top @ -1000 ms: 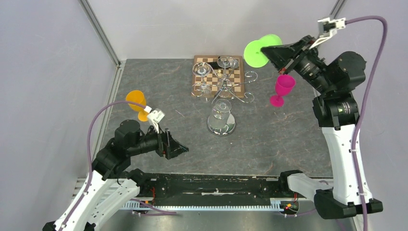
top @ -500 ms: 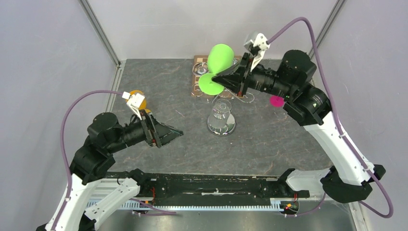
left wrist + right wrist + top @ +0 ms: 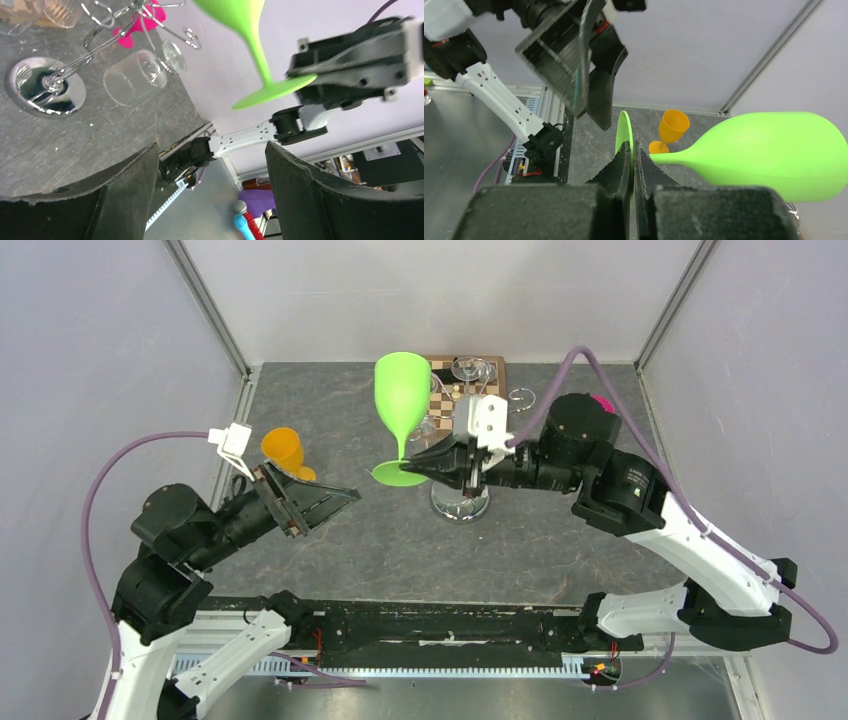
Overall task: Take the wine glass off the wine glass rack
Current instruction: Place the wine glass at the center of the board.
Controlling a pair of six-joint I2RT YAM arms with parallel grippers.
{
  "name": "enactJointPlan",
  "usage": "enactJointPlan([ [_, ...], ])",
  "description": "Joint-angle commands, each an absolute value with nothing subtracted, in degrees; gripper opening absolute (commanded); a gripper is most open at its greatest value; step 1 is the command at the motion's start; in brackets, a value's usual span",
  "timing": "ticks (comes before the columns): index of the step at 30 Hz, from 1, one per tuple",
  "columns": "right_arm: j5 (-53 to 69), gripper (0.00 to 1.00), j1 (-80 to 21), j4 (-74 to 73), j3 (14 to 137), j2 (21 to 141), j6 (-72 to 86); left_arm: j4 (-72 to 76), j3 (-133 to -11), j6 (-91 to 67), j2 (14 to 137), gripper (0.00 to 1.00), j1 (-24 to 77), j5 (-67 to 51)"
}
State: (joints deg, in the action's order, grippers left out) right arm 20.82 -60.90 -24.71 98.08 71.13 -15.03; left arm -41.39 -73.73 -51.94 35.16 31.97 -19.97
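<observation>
Three coloured plastic wine glasses show: a lime-green wine glass (image 3: pixel 402 390), an orange wine glass (image 3: pixel 284 450) standing at the left, and a pink wine glass (image 3: pixel 603 400) mostly hidden behind the right arm. The right gripper (image 3: pixel 412 468) pinches the green one's foot, holding it on its side in the air, off and just left of the one shiny silver wire rack (image 3: pixel 460 502). The left gripper (image 3: pixel 335 502) gapes, holding nothing. One wooden chessboard (image 3: pixel 495 375) lies on the dark grey stone-look table (image 3: pixel 560 540); the walls are pale lilac.
</observation>
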Motion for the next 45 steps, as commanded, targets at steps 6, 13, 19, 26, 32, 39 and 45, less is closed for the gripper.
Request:
enactJointPlan([
  [6, 17.5, 0.00, -68.3, -19.0, 91.4, 67.3, -26.7, -36.7, -78.1, -57.3, 35.0, 0.83, 31.9, -19.3],
  [13, 15.8, 0.00, -73.6, -15.4, 89.7, 68.4, -28.7, -36.4, -77.9, -55.2, 35.8, 0.83, 31.9, -20.7],
  [19, 15.1, 0.00, -77.0, -11.9, 88.7, 69.5, -31.3, -35.4, -75.8, -56.0, 35.5, 0.83, 31.9, -21.5],
  [26, 13.6, 0.00, -78.9, -9.8, 90.2, 72.3, -33.5, -31.9, -72.7, -57.7, 35.4, 0.81, 31.9, -25.5],
  [32, 13.1, 0.00, -80.2, -8.6, 91.1, 74.0, -34.8, -31.2, -70.7, -57.9, 34.7, 0.77, 31.9, -26.9],
  [39, 10.2, 0.00, -81.2, -7.1, 91.1, 75.3, -35.3, -31.1, -69.9, -57.7, 34.0, 0.62, 31.9, -28.0],
  [45, 7.8, 0.00, -81.8, -5.0, 89.4, 74.2, -35.5, -31.7, -69.6, -57.4, 33.5, 0.39, 31.9, -28.5],
])
